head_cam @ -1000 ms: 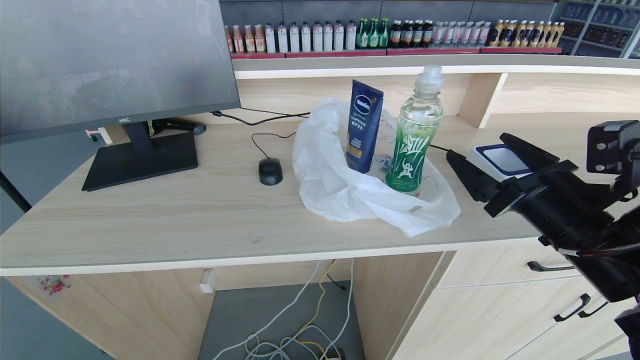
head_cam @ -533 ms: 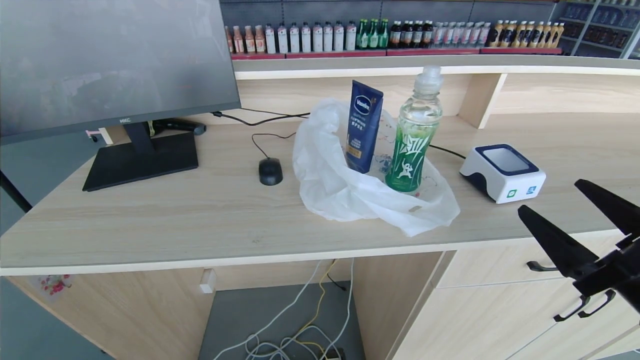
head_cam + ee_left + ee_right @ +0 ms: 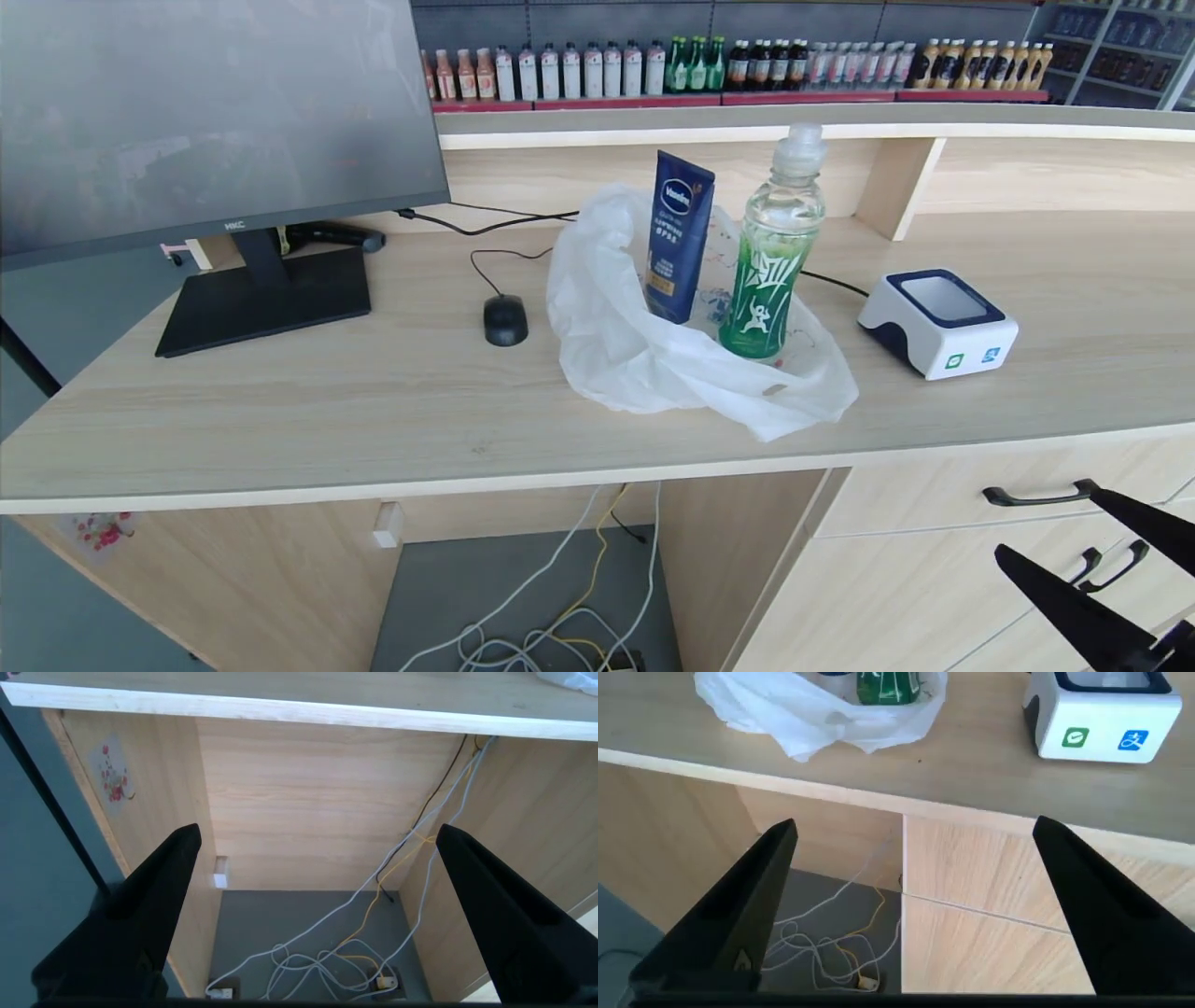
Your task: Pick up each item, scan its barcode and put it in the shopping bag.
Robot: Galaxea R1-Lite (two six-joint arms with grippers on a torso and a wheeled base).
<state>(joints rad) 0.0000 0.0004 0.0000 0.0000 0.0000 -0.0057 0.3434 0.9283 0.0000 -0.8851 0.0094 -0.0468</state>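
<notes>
A white shopping bag (image 3: pixel 644 359) lies open on the wooden counter (image 3: pixel 373 401). A dark blue tube (image 3: pixel 679 238) and a green-labelled clear bottle (image 3: pixel 775 252) stand upright in it. The white and blue barcode scanner (image 3: pixel 936 322) sits to the right of the bag. My right gripper (image 3: pixel 1046 519) hangs open and empty below the counter edge, in front of the drawers. Its wrist view shows the bag (image 3: pixel 813 709), the bottle's base (image 3: pixel 887 686) and the scanner (image 3: pixel 1102 714) beyond the open right gripper (image 3: pixel 915 826). My left gripper (image 3: pixel 318 833) is open and empty below the counter, facing the cable bay.
A monitor (image 3: pixel 215 121) stands at the left with a black mouse (image 3: pixel 505 319) and its cord beside the bag. Drawer handles (image 3: pixel 1032 497) lie close to the right gripper. Loose cables (image 3: pixel 560 625) hang under the counter. Shelves of bottles (image 3: pixel 747 63) line the back.
My right gripper has dropped from over the scanner to below the counter edge, staying open. The bag, tube and bottle have not moved.
</notes>
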